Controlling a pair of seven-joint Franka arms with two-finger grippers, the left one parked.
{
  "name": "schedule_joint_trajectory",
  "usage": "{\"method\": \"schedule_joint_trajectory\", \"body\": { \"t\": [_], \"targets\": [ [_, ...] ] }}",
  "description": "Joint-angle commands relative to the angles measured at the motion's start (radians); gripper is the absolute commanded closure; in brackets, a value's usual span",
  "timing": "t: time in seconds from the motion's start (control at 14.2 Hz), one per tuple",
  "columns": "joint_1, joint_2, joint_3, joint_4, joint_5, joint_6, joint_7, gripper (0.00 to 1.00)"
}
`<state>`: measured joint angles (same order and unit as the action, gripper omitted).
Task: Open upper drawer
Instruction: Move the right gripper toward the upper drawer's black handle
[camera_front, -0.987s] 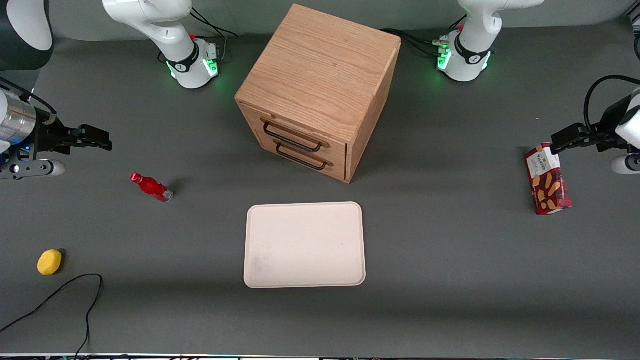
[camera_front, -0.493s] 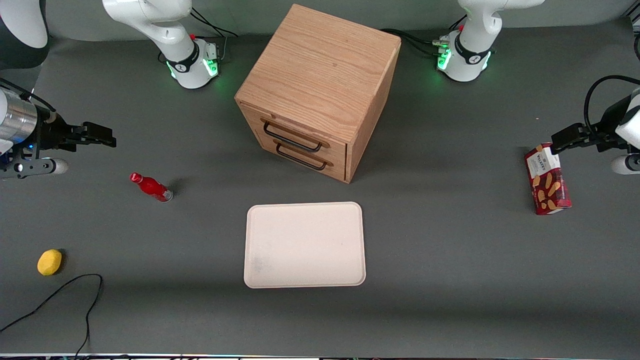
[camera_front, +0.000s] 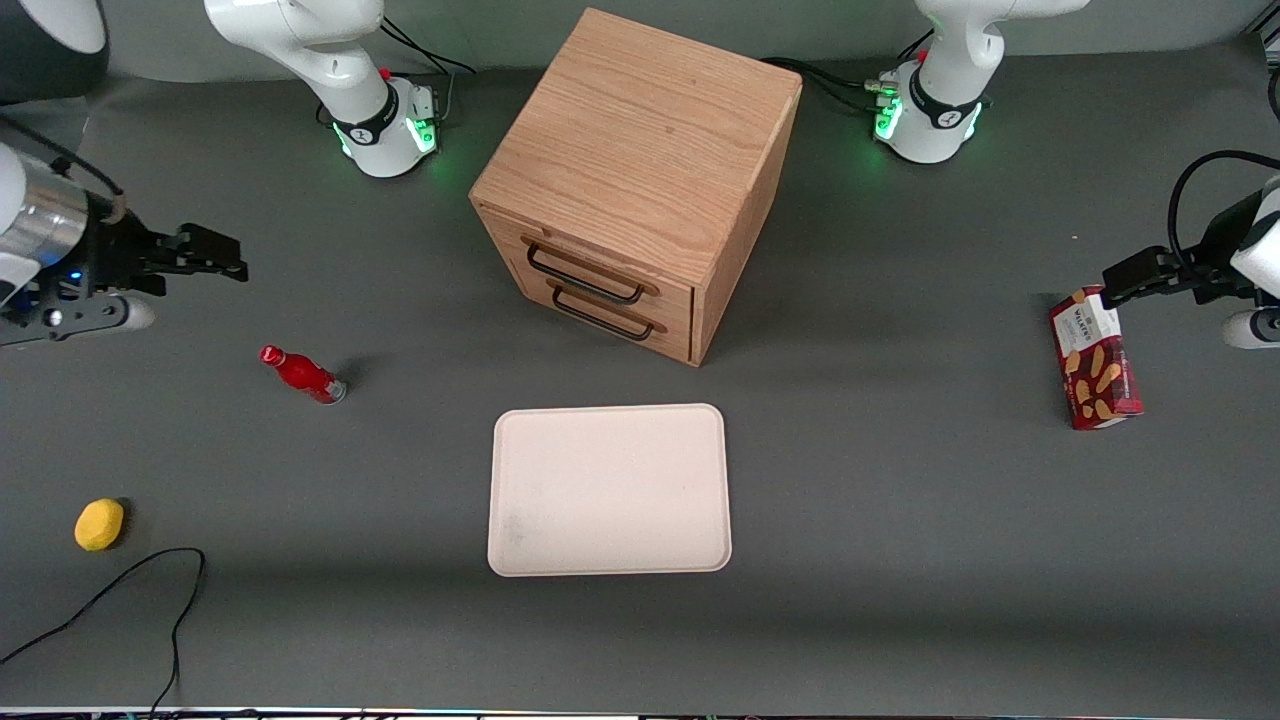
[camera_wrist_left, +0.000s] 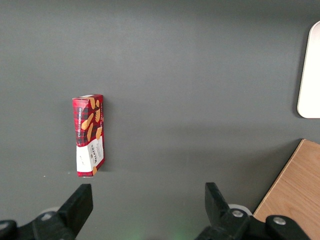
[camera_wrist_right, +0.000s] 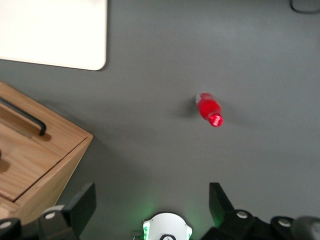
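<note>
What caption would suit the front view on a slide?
Open gripper hovers above the table toward the working arm's end, away from the shut upper drawer of the oak cabinet.

My gripper (camera_front: 222, 255) is black against the dark grey table (camera_front: 900, 520). The upper drawer (camera_front: 590, 272) shows light oak grain with a black handle. At frame centre the tray (camera_front: 610, 490) is cream; the bottle (camera_front: 302, 374) red, the lemon (camera_front: 99, 524) yellow, the biscuit box (camera_front: 1095, 358) red tartan.
</note>
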<state>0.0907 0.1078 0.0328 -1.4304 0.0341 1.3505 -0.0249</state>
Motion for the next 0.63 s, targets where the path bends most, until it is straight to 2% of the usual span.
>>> {"method": "schedule_joint_trajectory", "body": {
  "t": [0.0, 0.21, 0.56],
  "targets": [
    [0.015, 0.043, 0.028, 0.051, 0.036, -0.016, 0.011, 0.00],
    [0.017, 0.072, 0.035, 0.054, 0.115, -0.004, 0.007, 0.00],
    [0.017, 0.136, 0.114, 0.056, 0.130, 0.064, -0.055, 0.00]
  ]
}}
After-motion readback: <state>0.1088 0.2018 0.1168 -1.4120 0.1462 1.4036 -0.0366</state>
